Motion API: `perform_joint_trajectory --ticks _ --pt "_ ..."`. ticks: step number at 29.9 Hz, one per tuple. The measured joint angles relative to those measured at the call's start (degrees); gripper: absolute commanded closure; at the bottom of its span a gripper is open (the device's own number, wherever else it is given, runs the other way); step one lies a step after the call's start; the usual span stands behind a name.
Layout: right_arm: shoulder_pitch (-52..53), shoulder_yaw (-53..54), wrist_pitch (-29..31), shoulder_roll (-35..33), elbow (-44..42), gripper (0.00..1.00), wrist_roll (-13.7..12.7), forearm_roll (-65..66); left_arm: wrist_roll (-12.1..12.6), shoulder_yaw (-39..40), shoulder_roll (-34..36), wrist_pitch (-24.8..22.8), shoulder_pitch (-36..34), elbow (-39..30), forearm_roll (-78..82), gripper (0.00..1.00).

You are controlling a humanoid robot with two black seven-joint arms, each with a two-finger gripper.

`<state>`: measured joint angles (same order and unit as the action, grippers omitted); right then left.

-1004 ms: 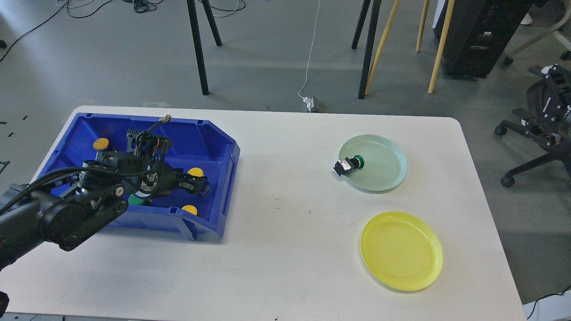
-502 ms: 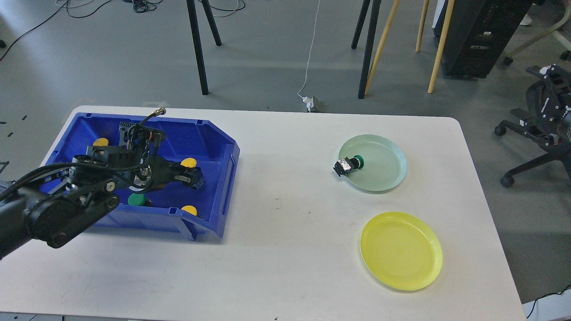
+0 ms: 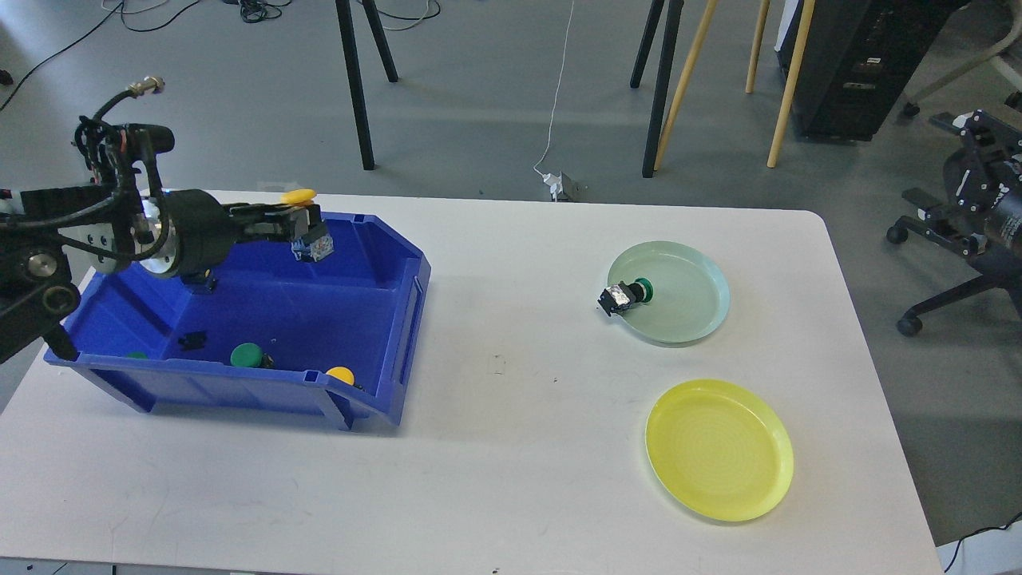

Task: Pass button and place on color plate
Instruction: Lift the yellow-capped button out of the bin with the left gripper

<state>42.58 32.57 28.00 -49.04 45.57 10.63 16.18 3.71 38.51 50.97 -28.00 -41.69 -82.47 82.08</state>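
Observation:
My left gripper is shut on a yellow button with a blue body, held up above the back of the blue bin. In the bin lie a green button and a yellow button near the front wall. The pale green plate at the right holds a green button at its left rim. The yellow plate is bare at the front right. My right gripper is at the far right, beyond the table.
The white table carries the bin at the left and both plates at the right. A small black part lies in the bin. Chair and stand legs are on the floor behind the table.
My left gripper has risen out of the bin with a yellow button in it, moving up and toward the back. The bin's contents now show.

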Motion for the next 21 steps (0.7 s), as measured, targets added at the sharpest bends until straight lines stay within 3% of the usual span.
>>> perform_joint_trajectory --ticks 9,13,21 --pt "1.80 0.36 -0.01 3.24 0.81 0.02 0.47 -0.09 4.41 2.47 -8.36 0.00 -9.95 1.18 -27.42 0.73" --pt "1.91 0.84 -0.01 3.47 4.13 0.02 1.75 -0.11 7.50 2.22 -14.29 0.00 -13.33 3.77 -38.77 0.73" --pt "1.91 3.29 -2.01 4.12 15.36 0.02 3.23 -0.15 9.44 2.15 -30.41 0.00 -17.13 18.21 -46.27 0.73"
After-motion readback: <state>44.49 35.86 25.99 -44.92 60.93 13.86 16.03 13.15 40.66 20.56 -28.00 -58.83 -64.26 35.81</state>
